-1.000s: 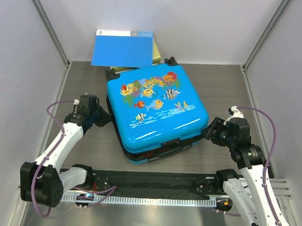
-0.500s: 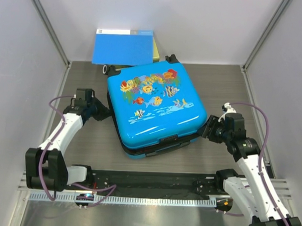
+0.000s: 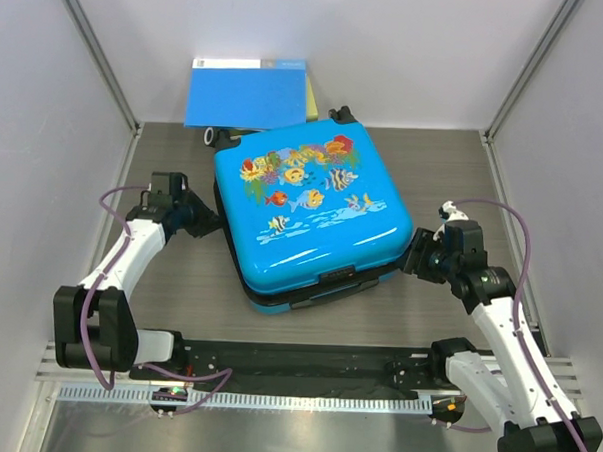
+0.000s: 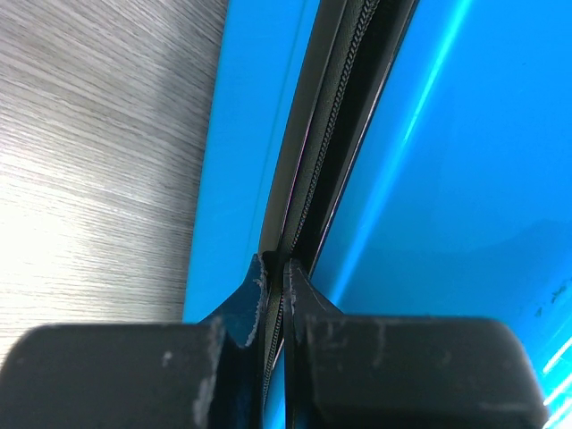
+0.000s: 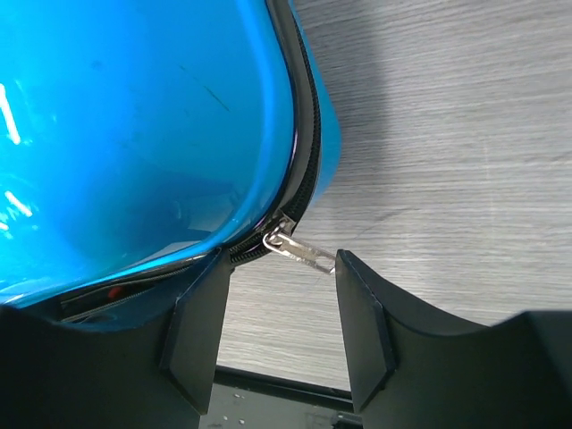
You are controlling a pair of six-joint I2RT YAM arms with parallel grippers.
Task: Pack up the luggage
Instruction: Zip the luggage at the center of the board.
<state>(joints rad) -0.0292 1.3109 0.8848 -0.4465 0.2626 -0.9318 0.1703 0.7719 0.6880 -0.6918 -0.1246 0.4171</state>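
Note:
The luggage (image 3: pixel 307 211), bright blue with a fish print, lies flat mid-table with its lid down and a dark gap along the near edge. My left gripper (image 3: pixel 204 222) is shut and pressed against the zip seam on its left side. In the left wrist view the fingertips (image 4: pixel 274 268) meet right on the zipper line between the two blue shells (image 4: pixel 465 134); whether they pinch anything is unclear. My right gripper (image 3: pixel 412 261) stands open at the near right corner. The metal zipper pull (image 5: pixel 304 253) lies between its fingertips (image 5: pixel 281 259), touching the right finger (image 5: pixel 357 304).
A flat blue folder (image 3: pixel 247 96) leans at the back wall with a yellow-green box (image 3: pixel 312 98) behind it. The luggage's black wheels (image 3: pixel 217 137) point toward them. A black rail (image 3: pixel 295 371) runs along the near edge. Frame posts and white walls close both sides.
The luggage has turned slightly and slid away from me, and its front gap has narrowed. Both grippers followed its sides; the right one closed in on the zipper pull.

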